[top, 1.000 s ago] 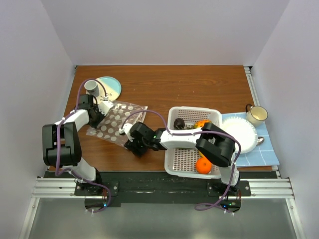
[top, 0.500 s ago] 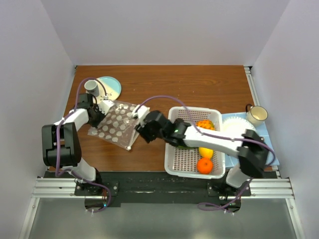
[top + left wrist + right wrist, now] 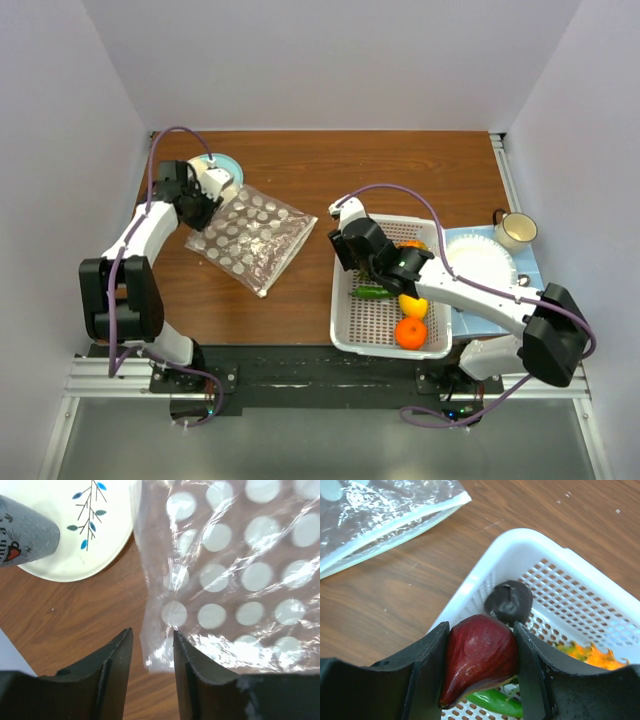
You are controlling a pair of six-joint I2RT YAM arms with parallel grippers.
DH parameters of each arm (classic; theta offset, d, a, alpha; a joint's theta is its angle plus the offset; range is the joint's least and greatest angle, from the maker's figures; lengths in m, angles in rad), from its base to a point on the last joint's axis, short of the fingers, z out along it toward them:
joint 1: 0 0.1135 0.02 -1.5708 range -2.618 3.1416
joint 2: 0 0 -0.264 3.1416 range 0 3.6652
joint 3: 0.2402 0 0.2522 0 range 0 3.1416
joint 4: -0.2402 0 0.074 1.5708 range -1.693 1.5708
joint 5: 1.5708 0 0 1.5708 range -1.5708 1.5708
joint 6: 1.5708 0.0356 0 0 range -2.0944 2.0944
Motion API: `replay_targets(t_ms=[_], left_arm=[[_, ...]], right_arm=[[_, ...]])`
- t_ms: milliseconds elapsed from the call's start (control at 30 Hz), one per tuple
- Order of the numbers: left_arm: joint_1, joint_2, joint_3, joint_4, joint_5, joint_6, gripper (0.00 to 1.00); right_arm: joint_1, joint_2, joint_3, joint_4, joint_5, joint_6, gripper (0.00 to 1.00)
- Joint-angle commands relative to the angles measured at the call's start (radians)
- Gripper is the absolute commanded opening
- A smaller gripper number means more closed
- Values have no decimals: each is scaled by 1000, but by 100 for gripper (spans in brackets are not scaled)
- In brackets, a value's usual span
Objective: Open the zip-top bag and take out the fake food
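Observation:
The zip-top bag (image 3: 252, 238), clear with white dots, lies flat on the table. My left gripper (image 3: 203, 208) is at its left corner. In the left wrist view the bag's corner (image 3: 155, 652) lies between the parted fingers of the left gripper (image 3: 152, 647), which do not pinch it. My right gripper (image 3: 352, 252) is shut on a dark red fruit (image 3: 480, 657) over the far-left corner of the white basket (image 3: 520, 545). In the basket (image 3: 345, 330) lie a round orange (image 3: 408, 333), a lemon (image 3: 413, 305), a green piece (image 3: 372, 292) and a dark piece (image 3: 509, 602).
A white plate with blue leaves (image 3: 75, 525) and a grey cup (image 3: 25, 530) sit just behind the left gripper. At the right are a mug (image 3: 515, 230) and a white plate (image 3: 482, 265) on a blue cloth (image 3: 525, 312). Walls close in on three sides.
My right gripper left the bag and swung right to the basket with the dark red fruit. My left gripper moved back toward the plate, and the bag shifted back and right and lies flatter.

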Motion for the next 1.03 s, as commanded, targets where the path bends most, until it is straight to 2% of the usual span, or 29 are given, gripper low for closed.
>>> replay_targets(t_ms=[0,67,100,200,267,300,367,467,633,767,1000], left_arm=[[-11,-63,49,-57,90,-52,47],[-38,-67,46,-78,114,-52,51],[-48,-72,48,-84,117,-50,52],[-55,-84,54,-94,157,-58,64],[-55,-92,65,-89,199,-85,78],[-78,-97,78,-85,212,-96,89],[-91,-104,95,-60,243,-147,96],[-138,-117,111,21,162,-248,97],[-169,-103,163,112,137,-332,97],[-171,-66,201,103,160,-353,97],[-171,-69,191,89,188,-354,98]], right_arm=[[-9,4,20,-14,91,50,36],[-20,4,30,-26,104,53,52],[-24,6,36,-32,108,59,69],[-40,9,53,-55,121,65,99],[-43,3,59,-65,123,68,99],[-44,0,60,-65,111,70,99],[-49,-3,71,-72,91,71,99],[-54,9,115,-100,98,88,99],[-54,58,227,-141,161,76,99],[-54,52,295,-126,184,45,99],[-54,46,320,-83,189,-1,99]])
